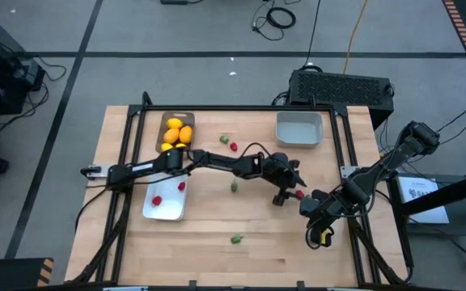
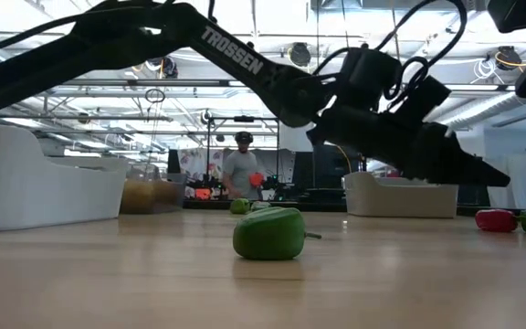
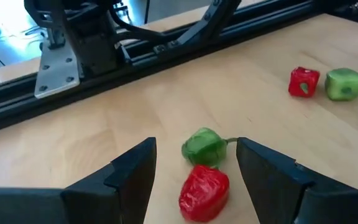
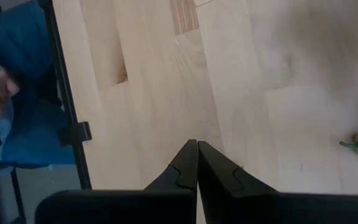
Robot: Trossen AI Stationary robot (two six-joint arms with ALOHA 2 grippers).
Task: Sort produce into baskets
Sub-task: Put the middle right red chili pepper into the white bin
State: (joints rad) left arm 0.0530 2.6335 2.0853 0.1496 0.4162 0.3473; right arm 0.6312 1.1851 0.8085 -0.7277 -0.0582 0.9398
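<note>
My left gripper (image 3: 196, 146) reaches across to the table's right half (image 1: 294, 192) and is open. A red berry (image 3: 204, 193) lies on the wood between its fingers, and a green piece (image 3: 204, 147) lies just past it at the fingertips; I see no touch. Another red berry (image 3: 303, 81) and green piece (image 3: 345, 84) lie farther off. The grey-brown basket (image 1: 165, 123) holds yellow fruits (image 1: 177, 133). The white basket (image 1: 168, 212) holds red berries. The pale grey bin (image 1: 299, 129) stands at the far right. My right gripper (image 4: 197, 155) waits shut above the right front (image 1: 319, 238).
Loose green pieces lie at mid-table (image 1: 235, 186) and near the front edge (image 1: 236, 238); a green and a red piece (image 1: 229, 143) lie toward the far edge. A black vented box (image 1: 342, 85) stands behind the table. A person shows in the room beyond (image 2: 241, 172).
</note>
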